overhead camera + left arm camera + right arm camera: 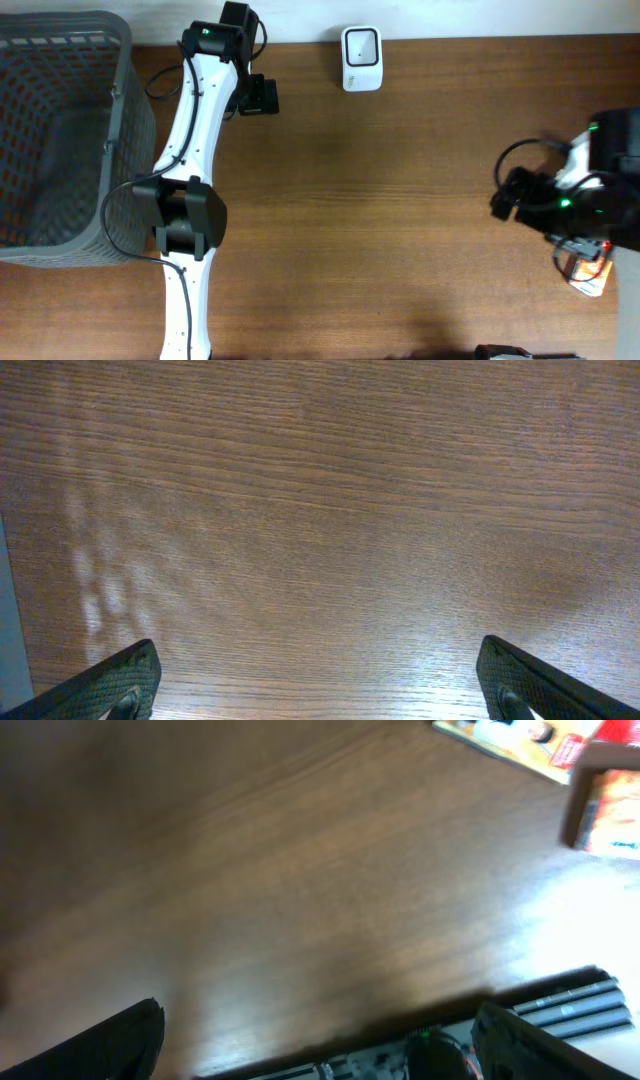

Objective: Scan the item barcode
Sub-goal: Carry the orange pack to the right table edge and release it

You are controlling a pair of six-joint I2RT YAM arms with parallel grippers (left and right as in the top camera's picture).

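Note:
A white barcode scanner (361, 45) stands at the table's far edge. An orange and white packet (588, 272) lies at the right edge, partly under my right arm. The blurred right wrist view shows a colourful flat packet (515, 740) and a reddish box (605, 808) at the top right. My right gripper (318, 1012) is open over bare wood, well short of them. Near the far left, my left gripper (318, 650) hangs open over bare table with nothing between its fingers. In the overhead view the left gripper (258, 95) is left of the scanner.
A grey mesh basket (120, 130) fills the left side, next to my left arm. Dark equipment with a green light (425, 1040) shows beyond the table edge in the right wrist view.

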